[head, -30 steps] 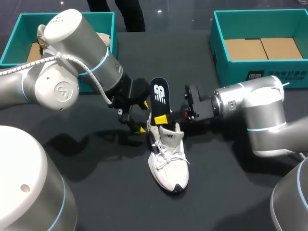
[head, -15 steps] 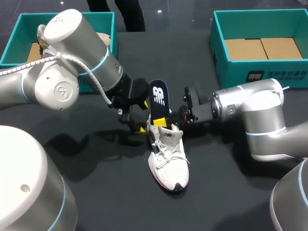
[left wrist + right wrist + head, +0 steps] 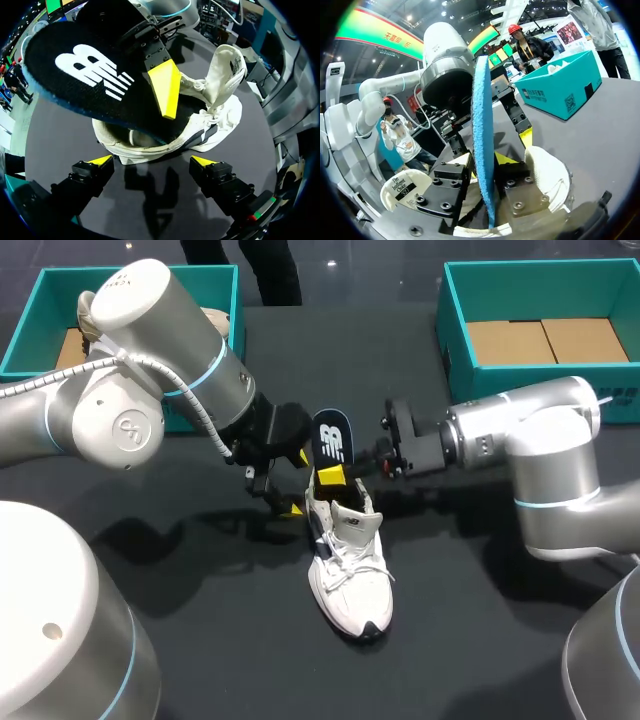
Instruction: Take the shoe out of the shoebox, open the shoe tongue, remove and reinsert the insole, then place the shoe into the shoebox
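- Head view: a matte black tabletop (image 3: 220,640) carries a white lace-up sneaker (image 3: 348,565) near its middle. It stands upright on its sole, toe toward the robot.
- A black foam insole with a white logo (image 3: 332,438) stands steeply over the sneaker's heel opening. Its lower end seems to dip inside the collar, though a yellow fingertip hides the contact.
- The right gripper (image 3: 333,474) is closing on the insole from both faces. In the right wrist view its two fingers straddle it, one by each face: the insole's blue underside and its black top.
- The left gripper (image 3: 152,161) is spread wide and holds nothing, with the sneaker's heel just ahead of its tips and apart from them.
- A teal cardboard shoebox at the far left (image 3: 215,285) and a second teal cardboard shoebox at the far right (image 3: 480,395) sit well apart from the sneaker. The right one shows brown card flaps inside.
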You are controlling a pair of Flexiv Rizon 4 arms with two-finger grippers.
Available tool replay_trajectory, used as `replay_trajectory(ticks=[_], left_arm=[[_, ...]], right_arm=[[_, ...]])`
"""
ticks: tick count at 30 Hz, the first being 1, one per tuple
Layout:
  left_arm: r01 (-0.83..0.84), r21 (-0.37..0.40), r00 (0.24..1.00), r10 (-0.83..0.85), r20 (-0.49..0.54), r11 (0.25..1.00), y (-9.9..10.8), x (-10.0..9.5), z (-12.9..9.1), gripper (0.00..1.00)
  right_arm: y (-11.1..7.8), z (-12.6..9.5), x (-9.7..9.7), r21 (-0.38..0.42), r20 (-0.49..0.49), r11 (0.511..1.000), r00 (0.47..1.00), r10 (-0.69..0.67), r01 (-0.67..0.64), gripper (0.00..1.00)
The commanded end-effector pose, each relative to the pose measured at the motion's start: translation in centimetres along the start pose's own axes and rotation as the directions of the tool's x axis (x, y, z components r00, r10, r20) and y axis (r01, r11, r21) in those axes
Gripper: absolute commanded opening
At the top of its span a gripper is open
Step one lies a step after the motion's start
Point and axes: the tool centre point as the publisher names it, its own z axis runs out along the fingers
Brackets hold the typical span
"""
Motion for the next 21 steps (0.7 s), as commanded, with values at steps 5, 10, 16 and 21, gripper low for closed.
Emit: replay_trajectory(ticks=[5,10,16,21], left_arm=[[0.000,-0.001,1.000,0.000,0.001,1.000,0.0,0.0,0.1,1.00],[0.000,-0.001,1.000,0.000,0.001,1.000,0.0,0.0,0.1,1.00],[0.000,-0.001,1.000,0.000,0.001,1.000,0.0,0.0,0.1,1.00],[0.000,-0.001,1.000,0.000,0.001,1.000,0.0,0.0,0.1,1.00]], right_arm=[[-1.3,-0.6,-2.0,-0.047,-0.038,0.997,0.997,0.060,-0.062,0.00],[-3.1,-0.3,-2.4,-0.046,-0.054,0.991,0.991,0.120,-0.123,0.00],[-4.6,-0.2,-2.0,-0.050,-0.039,0.983,0.984,0.173,-0.175,0.00],[-3.6,-0.1,-1.1,-0.034,-0.008,0.990,0.991,0.136,-0.136,0.22]])
